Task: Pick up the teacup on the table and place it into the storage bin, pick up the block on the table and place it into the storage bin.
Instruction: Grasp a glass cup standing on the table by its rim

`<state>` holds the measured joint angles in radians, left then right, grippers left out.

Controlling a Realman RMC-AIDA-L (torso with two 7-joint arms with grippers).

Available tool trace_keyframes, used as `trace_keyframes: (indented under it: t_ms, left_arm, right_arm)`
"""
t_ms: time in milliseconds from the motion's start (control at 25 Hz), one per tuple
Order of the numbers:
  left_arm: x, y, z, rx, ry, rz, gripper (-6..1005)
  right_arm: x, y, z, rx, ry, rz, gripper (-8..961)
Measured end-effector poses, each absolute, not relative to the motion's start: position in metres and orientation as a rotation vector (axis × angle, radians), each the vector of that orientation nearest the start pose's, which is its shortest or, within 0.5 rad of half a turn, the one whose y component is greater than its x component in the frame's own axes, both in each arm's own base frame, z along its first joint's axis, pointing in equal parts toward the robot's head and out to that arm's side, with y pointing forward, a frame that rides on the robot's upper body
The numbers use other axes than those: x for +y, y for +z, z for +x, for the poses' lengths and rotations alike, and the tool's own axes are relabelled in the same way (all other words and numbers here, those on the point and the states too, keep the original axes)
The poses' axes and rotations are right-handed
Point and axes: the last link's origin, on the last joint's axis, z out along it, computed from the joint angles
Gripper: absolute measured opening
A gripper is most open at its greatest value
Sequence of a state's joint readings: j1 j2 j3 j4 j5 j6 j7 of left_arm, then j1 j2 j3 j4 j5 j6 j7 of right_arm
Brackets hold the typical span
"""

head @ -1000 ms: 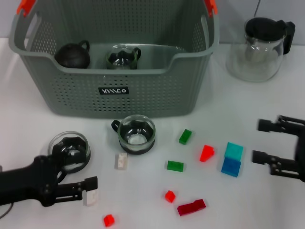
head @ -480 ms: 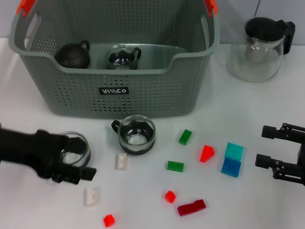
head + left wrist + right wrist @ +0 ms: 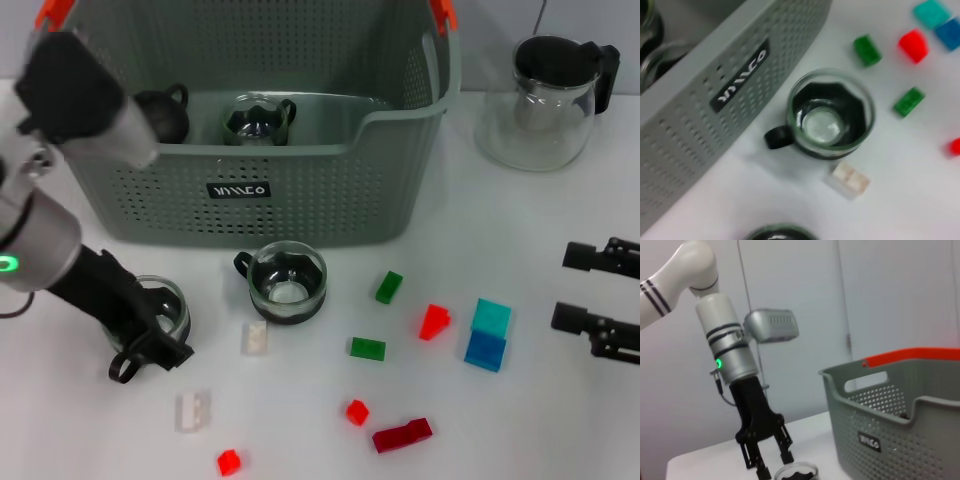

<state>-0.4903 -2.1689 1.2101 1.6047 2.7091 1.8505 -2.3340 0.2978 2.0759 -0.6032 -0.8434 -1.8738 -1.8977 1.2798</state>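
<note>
The storage bin at the counter's back holds a dark teapot and a glass cup. Before it stand two glass teacups: one central, one under the left tool, fingers apart. Coloured blocks lie scattered to the right. The right tool hovers spread at the counter's right edge. A glass teapot stands beside the bin.
</note>
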Motion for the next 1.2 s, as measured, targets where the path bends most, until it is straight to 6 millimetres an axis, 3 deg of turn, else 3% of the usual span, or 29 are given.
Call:
trace_keyframes:
  t_ms: [480,840,1080,1200]
  left_arm:
    - [0.319,0.000,-0.205,-0.872,0.700,-2.616,748]
    - [0.329,-0.010,-0.217,-0.956,0.751,-2.523,723]
    - [0.334,-0.010,-0.221,-1.008,0.744,-2.486,498]
    - [0.335,-0.009,-0.220,-1.009,0.740,-2.483,434]
  right_arm:
    - [0.264,0.058,0.283,0.456,0.931,-2.649,745]
    - [0.267,0.057,0.281,0.450,0.934,-2.658,745]
    - [0.265,0.056,0.281,0.455,0.945,-2.662,745]
    - [0.265,0.057,0.281,0.459,0.946,-2.660,745]
